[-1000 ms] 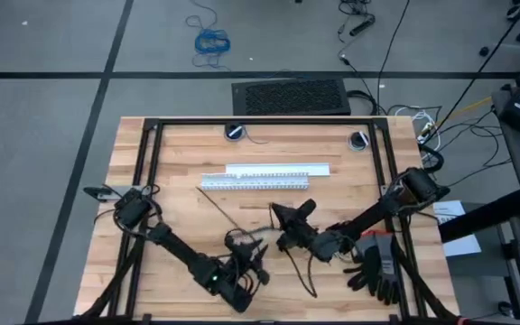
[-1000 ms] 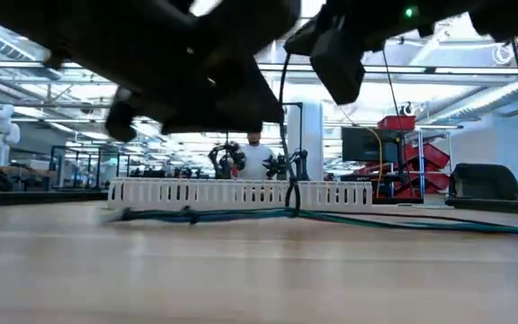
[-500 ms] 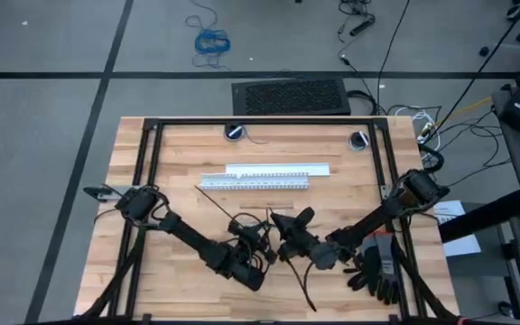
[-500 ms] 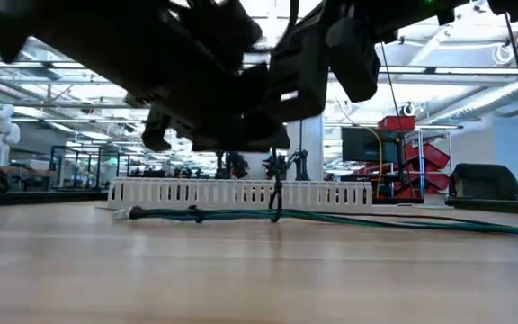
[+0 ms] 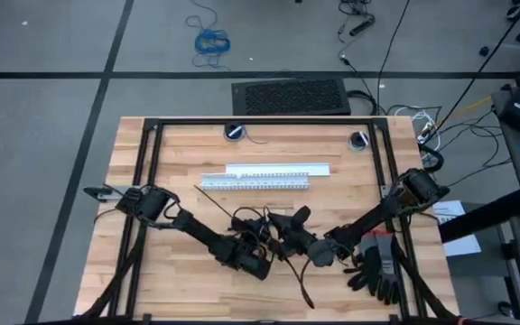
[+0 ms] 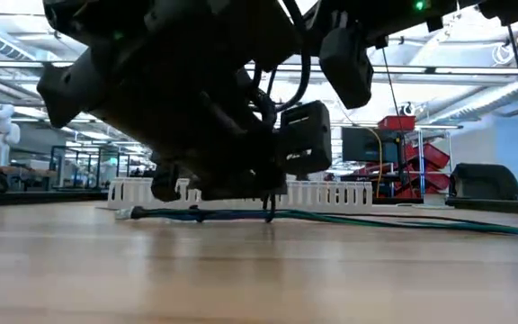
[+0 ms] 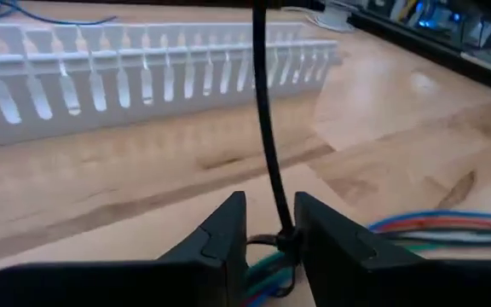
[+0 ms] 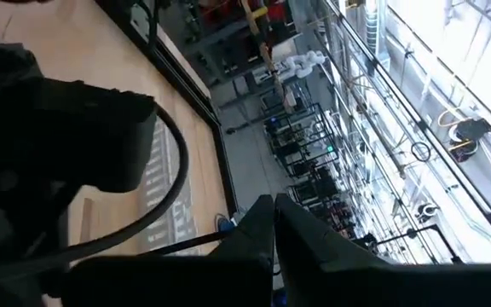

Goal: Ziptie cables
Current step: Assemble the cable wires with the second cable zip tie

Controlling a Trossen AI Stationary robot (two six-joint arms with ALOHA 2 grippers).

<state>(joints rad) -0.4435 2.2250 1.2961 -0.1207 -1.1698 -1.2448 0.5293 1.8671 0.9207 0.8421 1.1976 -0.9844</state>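
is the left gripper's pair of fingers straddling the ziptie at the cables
Yes, in the left wrist view the left gripper has a finger on each side of the upright ziptie where it meets the cables.

Your left hand (image 7: 269, 234) hangs low at mid-counter, fingers slightly parted; your right hand (image 8: 273, 223), just beside it, is pinched closed.

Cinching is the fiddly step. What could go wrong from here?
1. The left gripper has its jaws open astride the ziptie at the cables; closing off-centre could pinch wires, not the tie.
2. The right gripper seems shut on the ziptie's thin tail; a pull may slip or drag the loose cables.
3. Both grippers crowd together; they could collide.
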